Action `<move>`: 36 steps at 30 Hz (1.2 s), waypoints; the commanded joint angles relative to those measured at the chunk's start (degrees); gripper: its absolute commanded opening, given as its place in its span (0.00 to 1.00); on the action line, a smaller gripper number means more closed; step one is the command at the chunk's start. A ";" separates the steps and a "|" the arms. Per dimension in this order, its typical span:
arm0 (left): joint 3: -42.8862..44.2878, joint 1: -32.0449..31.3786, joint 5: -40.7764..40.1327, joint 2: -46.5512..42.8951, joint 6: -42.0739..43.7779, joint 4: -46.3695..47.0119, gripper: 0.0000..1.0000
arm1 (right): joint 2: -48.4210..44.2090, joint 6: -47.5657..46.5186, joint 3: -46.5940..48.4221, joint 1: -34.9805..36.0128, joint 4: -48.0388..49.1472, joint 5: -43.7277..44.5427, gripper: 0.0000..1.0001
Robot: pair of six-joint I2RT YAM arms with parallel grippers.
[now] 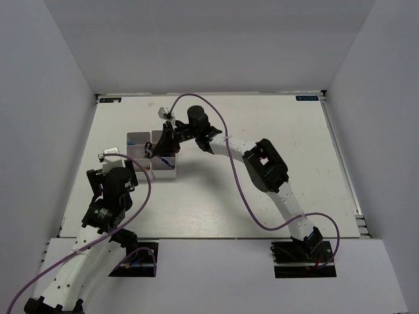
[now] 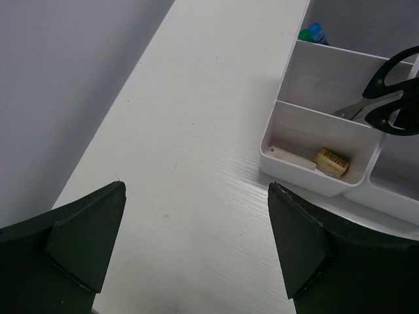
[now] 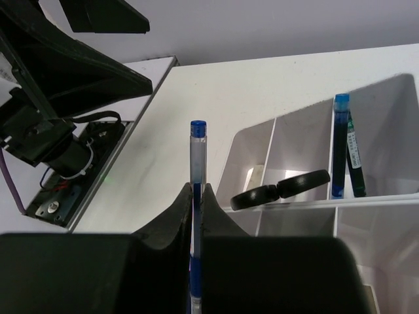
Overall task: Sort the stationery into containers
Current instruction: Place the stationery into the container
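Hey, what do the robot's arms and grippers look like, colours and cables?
The left arm and right arm have white links with black joints. A purple cable loops along each. The left gripper and right gripper have dark, wedge-shaped fingers.

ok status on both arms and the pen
Left gripper open, empty, beside the tray. Right gripper shut on blue pen, at the tray. Scissors handle sticks up in a compartment, close to the pen.
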 commanded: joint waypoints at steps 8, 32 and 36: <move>-0.39 0.19 0.03 -0.16 0.46 1.06 1.00 | 0.72 -3.41 3.08 -0.82 2.25 -3.04 0.00; -0.39 0.19 0.21 0.02 0.64 1.15 1.00 | 2.04 -11.59 -0.16 -1.00 0.76 -13.59 0.27; -0.48 0.19 0.21 0.19 0.72 1.24 1.00 | 1.51 -11.68 -1.04 -1.35 0.50 -13.59 0.43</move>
